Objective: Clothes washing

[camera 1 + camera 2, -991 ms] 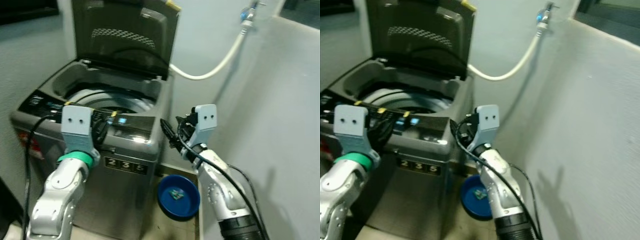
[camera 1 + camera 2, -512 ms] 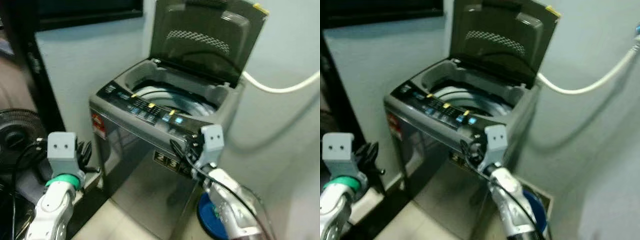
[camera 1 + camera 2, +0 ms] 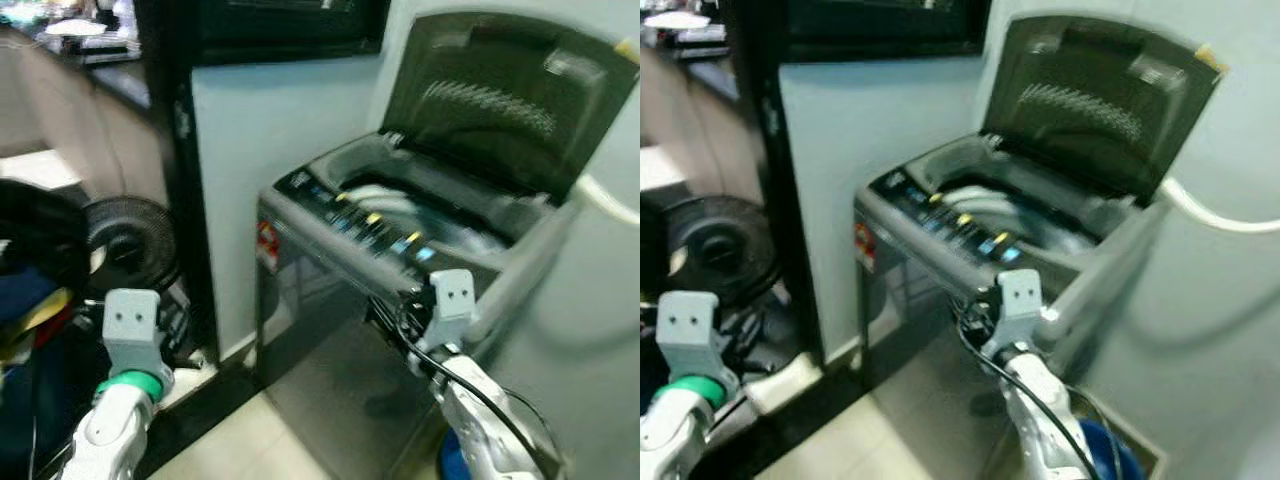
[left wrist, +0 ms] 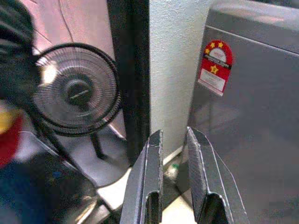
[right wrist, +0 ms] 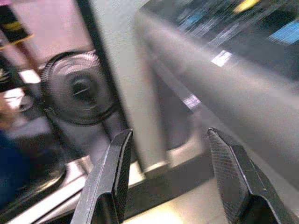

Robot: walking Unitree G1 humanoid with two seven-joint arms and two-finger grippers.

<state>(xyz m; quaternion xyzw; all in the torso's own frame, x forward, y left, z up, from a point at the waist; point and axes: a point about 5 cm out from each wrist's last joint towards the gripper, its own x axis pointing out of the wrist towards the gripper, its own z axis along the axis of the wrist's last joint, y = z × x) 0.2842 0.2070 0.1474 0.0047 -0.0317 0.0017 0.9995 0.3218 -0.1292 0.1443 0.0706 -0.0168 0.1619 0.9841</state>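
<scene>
Black fan point(image 3: 125, 240), grey washer point(image 3: 400, 330) beside

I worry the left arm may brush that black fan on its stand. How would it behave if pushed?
The fan probably wouldn't tip easily: its wide round cage sits low on a single post with a broad, flat base, so it looks steady. The cage is fine wire mesh, likely to flex or dent under a finger. It seems light, so a nudge from the left gripper might slide it across the floor.
</scene>
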